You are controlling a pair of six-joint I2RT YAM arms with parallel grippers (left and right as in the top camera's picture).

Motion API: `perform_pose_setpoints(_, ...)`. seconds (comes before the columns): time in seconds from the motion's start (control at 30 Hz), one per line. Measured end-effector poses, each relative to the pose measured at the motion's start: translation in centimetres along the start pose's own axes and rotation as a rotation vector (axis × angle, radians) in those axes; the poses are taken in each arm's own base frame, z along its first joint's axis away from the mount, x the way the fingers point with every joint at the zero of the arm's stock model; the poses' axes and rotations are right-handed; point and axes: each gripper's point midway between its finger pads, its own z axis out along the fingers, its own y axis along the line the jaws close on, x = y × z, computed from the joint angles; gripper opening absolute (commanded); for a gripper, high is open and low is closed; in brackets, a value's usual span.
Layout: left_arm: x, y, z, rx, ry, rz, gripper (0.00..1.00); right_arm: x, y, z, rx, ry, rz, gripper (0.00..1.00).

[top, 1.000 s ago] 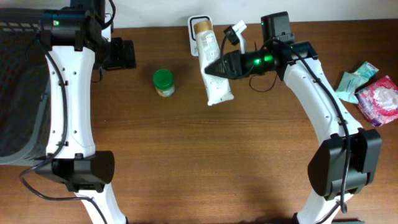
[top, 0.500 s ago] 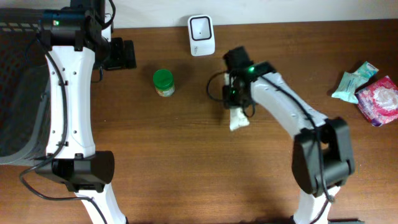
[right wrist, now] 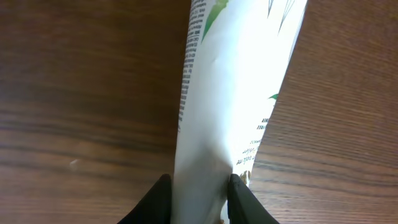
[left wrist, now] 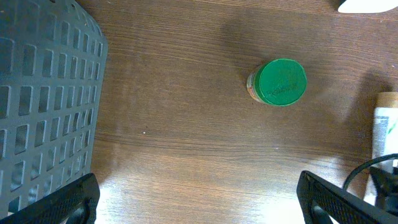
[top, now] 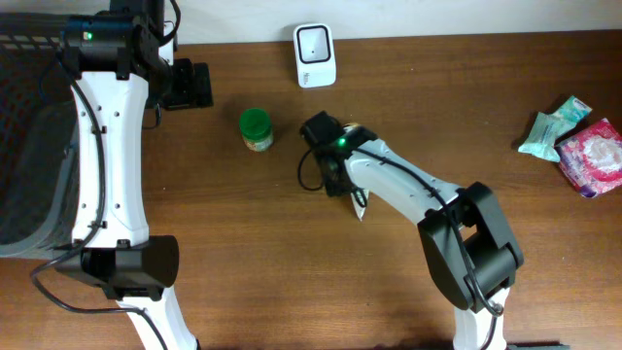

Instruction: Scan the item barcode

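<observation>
**Tube pinched in right claw at mid-tabletop, scanner at 12 o'clock**

At 9 o'clock on the tabletop [top: 292,282] sits a dark mesh basket [top: 29,146]. The left arm runs up beside it. The left claw [top: 194,86] hangs at about 10 o'clock with its fingers spread wide. Its wrist view shows one finger [left wrist: 62,199] in each lower corner over bare wood.

A jar [top: 256,127] with a green lid stands upright at 4 o'clock from that claw, apart from it. The white scanner [top: 315,54] lies at 12 o'clock by the far edge.

The right arm reaches in from 5 o'clock to the middle of the tabletop. There the right claw [right wrist: 198,199] is narrow, with both fingers pressed against the sides of a white tube [right wrist: 236,74] that carries green print and small text.

From above, the tube pokes out from under the arm only at its tip and its cap end. It sits at 4 o'clock from the jar and between 5 and 6 o'clock from the scanner, well apart from it. Whether the tube rests fully on the wood cannot be told.

At 3 o'clock, near the right edge, a teal packet [top: 554,124] and a pink packet [top: 591,156] lie side by side.
</observation>
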Motion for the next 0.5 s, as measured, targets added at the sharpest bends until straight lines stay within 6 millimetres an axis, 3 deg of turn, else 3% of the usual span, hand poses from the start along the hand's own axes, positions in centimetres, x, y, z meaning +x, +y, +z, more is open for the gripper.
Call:
perform_pose_setpoints(0.07,0.0,0.0,0.0,0.0,0.0,0.0,0.99,0.5,0.8,-0.4,0.001,0.007,-0.028,0.25)
perform_pose_setpoints(0.17,0.0,0.0,0.0,0.0,0.0,0.0,0.99,0.4,0.6,-2.0,0.009,0.038,-0.042,0.41)
perform_pose_setpoints(0.27,0.0,0.0,0.0,0.0,0.0,0.0,0.99,-1.8,0.8,-5.3,-0.025,0.006,-0.029,0.51)
perform_pose_setpoints(0.33,0.0,0.0,0.0,0.0,0.0,0.0,0.99,-3.1,1.2,-6.9,-0.056,-0.026,-0.02,0.52)
perform_pose_setpoints(0.5,0.0,0.0,0.0,0.0,0.0,0.0,0.99,-3.4,0.7,-7.0,-0.088,-0.012,0.003,0.63)
